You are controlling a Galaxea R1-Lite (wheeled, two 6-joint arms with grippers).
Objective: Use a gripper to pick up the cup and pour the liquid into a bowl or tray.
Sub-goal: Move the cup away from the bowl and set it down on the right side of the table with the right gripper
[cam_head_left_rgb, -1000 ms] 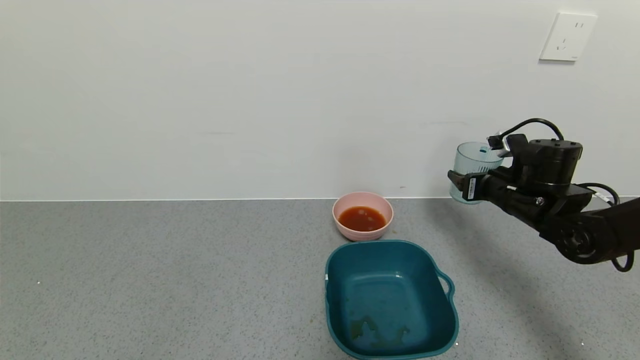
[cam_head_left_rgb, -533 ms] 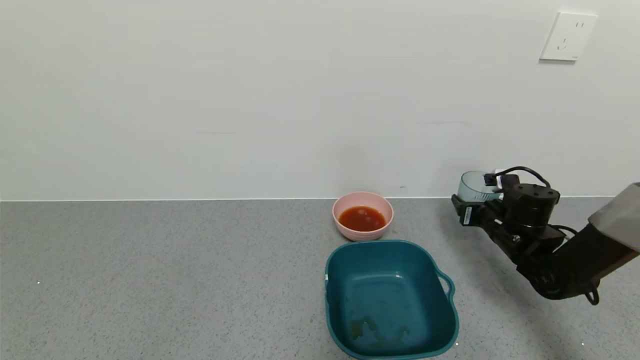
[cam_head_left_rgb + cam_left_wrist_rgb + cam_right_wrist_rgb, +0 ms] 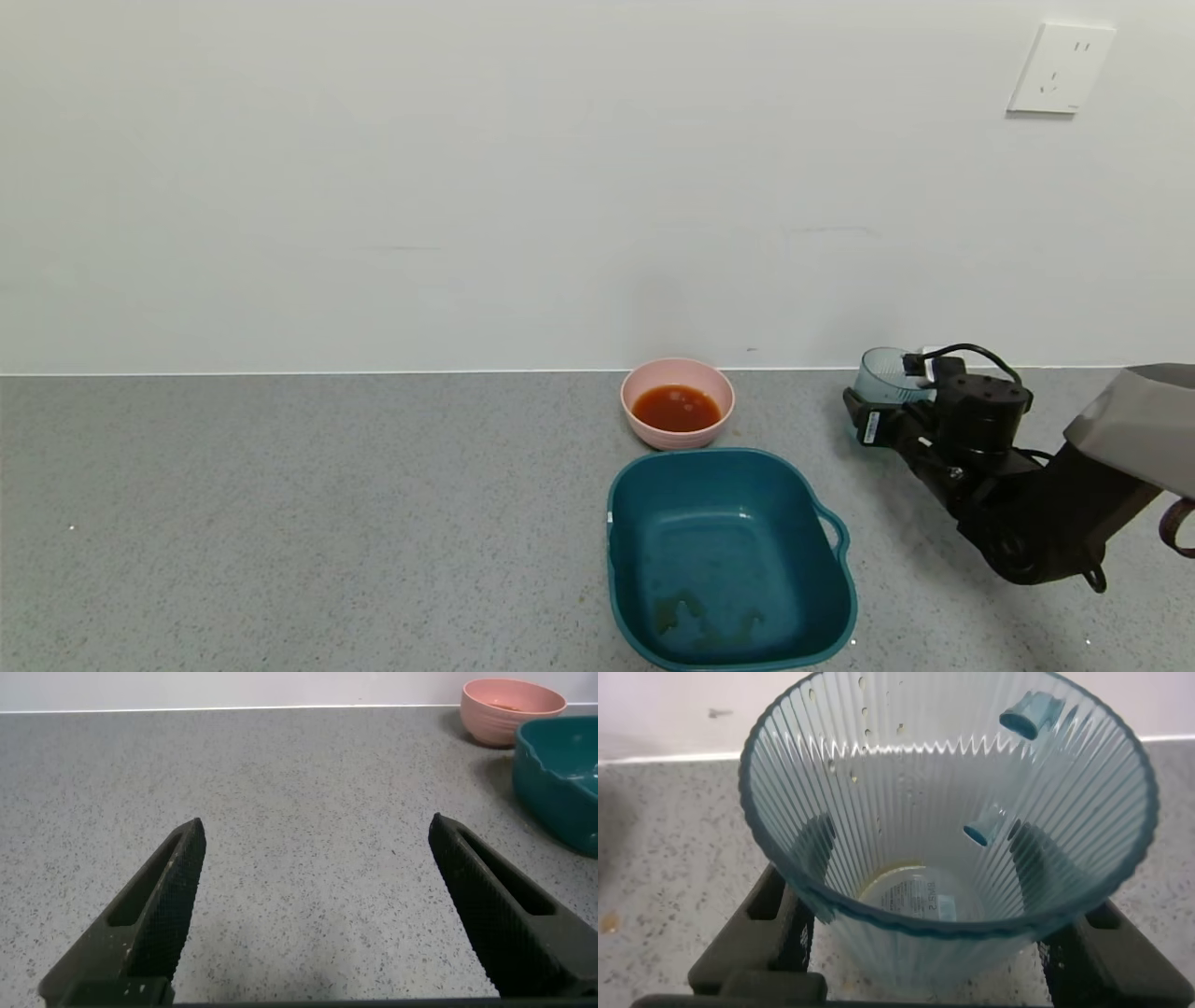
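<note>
My right gripper (image 3: 871, 399) is shut on the cup (image 3: 882, 375), a ribbed pale blue-green tumbler, held upright low at the table's right side near the wall. In the right wrist view the cup (image 3: 943, 793) fills the frame with only a faint residue on its bottom, and the gripper (image 3: 924, 896) has a finger on each side of it. The red-orange liquid (image 3: 676, 408) lies in the pink bowl (image 3: 653, 375) at the back centre. My left gripper (image 3: 316, 826) is open and empty over bare table; it does not show in the head view.
A teal squarish tray (image 3: 618, 523) with a handle stands just in front of the bowl, with some stains on its floor. In the left wrist view the bowl (image 3: 509, 714) and the tray (image 3: 561, 779) lie far off. A wall outlet (image 3: 1060, 70) is at the upper right.
My right gripper has come down with the cup from about wall-mid height to table level, staying at the right. The bowl, liquid and tray have not moved.
</note>
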